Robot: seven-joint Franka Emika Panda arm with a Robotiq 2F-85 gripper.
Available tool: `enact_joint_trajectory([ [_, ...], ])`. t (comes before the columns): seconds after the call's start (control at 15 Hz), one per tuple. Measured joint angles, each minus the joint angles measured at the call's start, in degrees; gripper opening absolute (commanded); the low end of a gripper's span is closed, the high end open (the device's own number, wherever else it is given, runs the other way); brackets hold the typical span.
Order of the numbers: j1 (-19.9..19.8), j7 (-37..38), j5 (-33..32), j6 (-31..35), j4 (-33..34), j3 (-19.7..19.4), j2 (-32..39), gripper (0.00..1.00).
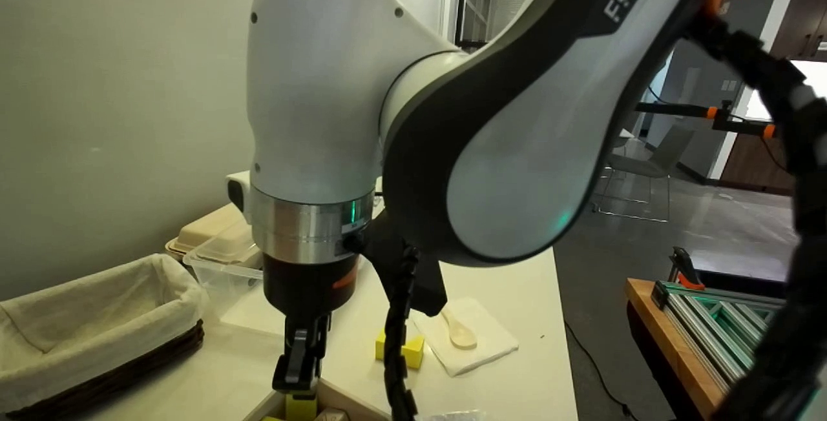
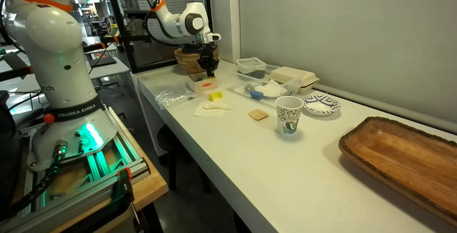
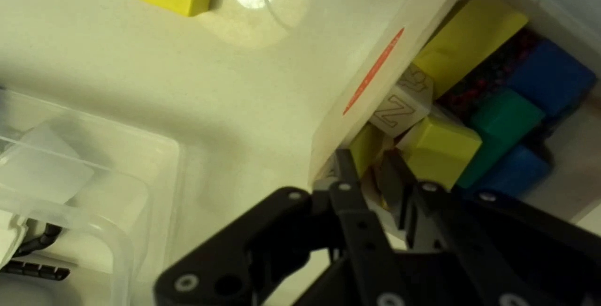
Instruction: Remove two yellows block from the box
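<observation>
Where a lettered block (image 3: pixel 401 106) and green block (image 3: pixel 502 130) crowd a yellow block (image 3: pixel 441 149) in the box (image 3: pixel 392 67), the hand (image 3: pixel 369 159) stands ajar.

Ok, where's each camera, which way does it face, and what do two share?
Wrist view: on the wrist, facing down into the box; the tool shows.
Exterior view: by the box, facing along the table; arm and tool show.
Exterior view: by the wooden tray, facing the box; base, arm and tool show.
Both exterior views share the spoon and tabletop yellow block, but face roughly opposite ways.
</observation>
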Motion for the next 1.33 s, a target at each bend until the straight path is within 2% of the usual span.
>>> enact_joint_trajectory([
  [0.4, -0.2, -1.8, -1.7, 0.0, 0.5, 0.1, 0.6, 0.27],
  [0.67, -0.2, -1.9, -2.8, 0.6, 0.6, 0.1, 0.9, 0.15],
  [0.73, -0.3, -1.9, -2.9, 0.9, 0.7, 0.0, 1.0, 0.17],
  [0.8, -0.3, -1.9, -3.0, 1.0, 0.8, 0.0, 1.1, 0.14],
  [0.93, -0.3, -1.9, -3.2, 1.0, 1.1, 0.0, 1.3, 0.16],
  [1.13, -0.3, -1.9, -3.5, 1.0, 1.5, 0.0, 1.6, 0.26],
  [1.2, -0.3, -1.9, -3.6, 1.0, 1.5, 0.0, 1.7, 0.24],
  [1.33, -0.3, -1.9, -3.6, 1.0, 1.6, 0.0, 1.7, 0.27],
])
